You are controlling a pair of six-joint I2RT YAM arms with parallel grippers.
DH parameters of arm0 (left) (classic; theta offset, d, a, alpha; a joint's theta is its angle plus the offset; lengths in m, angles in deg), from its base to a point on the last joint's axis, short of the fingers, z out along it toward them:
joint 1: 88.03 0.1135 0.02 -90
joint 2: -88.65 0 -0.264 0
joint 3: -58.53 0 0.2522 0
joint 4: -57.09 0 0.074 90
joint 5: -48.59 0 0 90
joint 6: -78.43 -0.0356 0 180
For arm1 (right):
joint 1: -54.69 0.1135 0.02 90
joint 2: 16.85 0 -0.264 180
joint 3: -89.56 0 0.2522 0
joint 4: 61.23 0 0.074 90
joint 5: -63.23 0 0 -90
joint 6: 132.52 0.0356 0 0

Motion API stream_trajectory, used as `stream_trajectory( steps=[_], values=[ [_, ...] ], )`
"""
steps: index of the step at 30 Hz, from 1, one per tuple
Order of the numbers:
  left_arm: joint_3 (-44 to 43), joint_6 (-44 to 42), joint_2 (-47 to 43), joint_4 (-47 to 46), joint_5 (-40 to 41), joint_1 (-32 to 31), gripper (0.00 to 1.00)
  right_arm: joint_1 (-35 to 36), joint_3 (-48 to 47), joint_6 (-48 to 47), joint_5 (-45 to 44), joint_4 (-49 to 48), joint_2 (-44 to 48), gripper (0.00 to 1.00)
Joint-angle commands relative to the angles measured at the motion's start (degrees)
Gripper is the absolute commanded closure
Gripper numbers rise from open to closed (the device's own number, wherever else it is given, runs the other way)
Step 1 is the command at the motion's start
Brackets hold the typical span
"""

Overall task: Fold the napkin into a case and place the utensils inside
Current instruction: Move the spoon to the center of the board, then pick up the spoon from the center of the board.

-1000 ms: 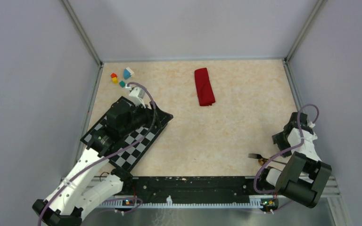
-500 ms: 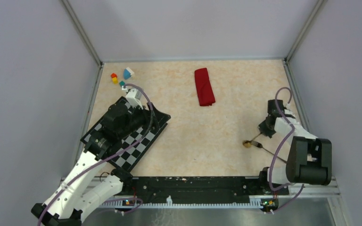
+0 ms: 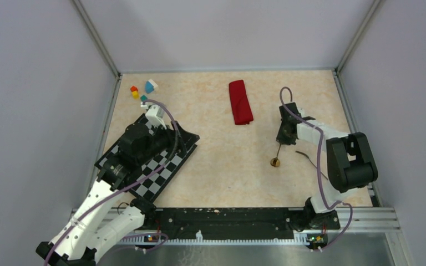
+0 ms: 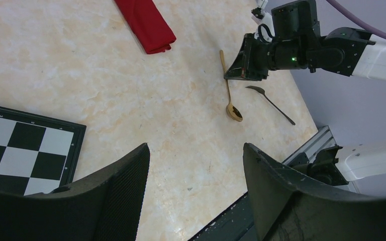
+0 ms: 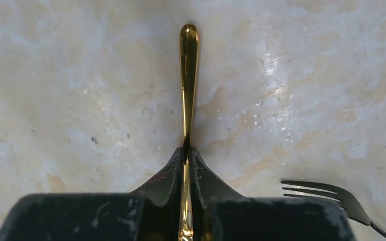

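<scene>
The right gripper [image 5: 187, 150] is clamped on the spoon [image 5: 188, 75], pinching its thin, glossy gold handle. The rounded tip pokes forward past the fingers and the bowl trails toward the near edge. Whether the bowl clears the table is hard to tell. The case [image 3: 240, 102], a narrow oblong of soft red cloth, lies ahead and left of that gripper, its long axis running roughly away from the arms. The right arm is nearer it. The dark fork [image 4: 271, 100] lies flat near the spoon. The left gripper [image 4: 196, 150] hangs open by the mat [image 3: 161, 166].
</scene>
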Motion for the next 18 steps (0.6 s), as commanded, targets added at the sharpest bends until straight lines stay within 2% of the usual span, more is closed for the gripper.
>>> stream_trajectory(
  steps=[1, 4, 7, 12, 18],
  values=[
    [-1.8, 0.0, 0.6, -1.7, 0.1, 0.0, 0.27, 2.8, 0.7, -10.2, 3.4, 9.0, -1.0, 0.87],
    [-1.8, 0.0, 1.1, -2.2, -0.3, 0.0, 0.27, 3.3, 0.0, -11.7, 1.6, 11.0, 3.9, 0.62],
    [-1.5, 0.1, 1.4, -2.5, -0.5, 0.1, 0.27, 3.5, -0.6, -10.4, 0.6, 14.5, 9.2, 0.54],
    [-0.5, 0.5, 1.4, -3.4, -0.7, 0.1, 0.27, 5.0, 1.3, -5.3, 6.5, 16.7, 11.5, 0.53],
    [-0.9, 0.0, 2.2, -3.3, -1.6, 0.0, 0.27, 7.4, -0.4, -2.1, 4.0, 15.6, 6.5, 0.57]
  ],
)
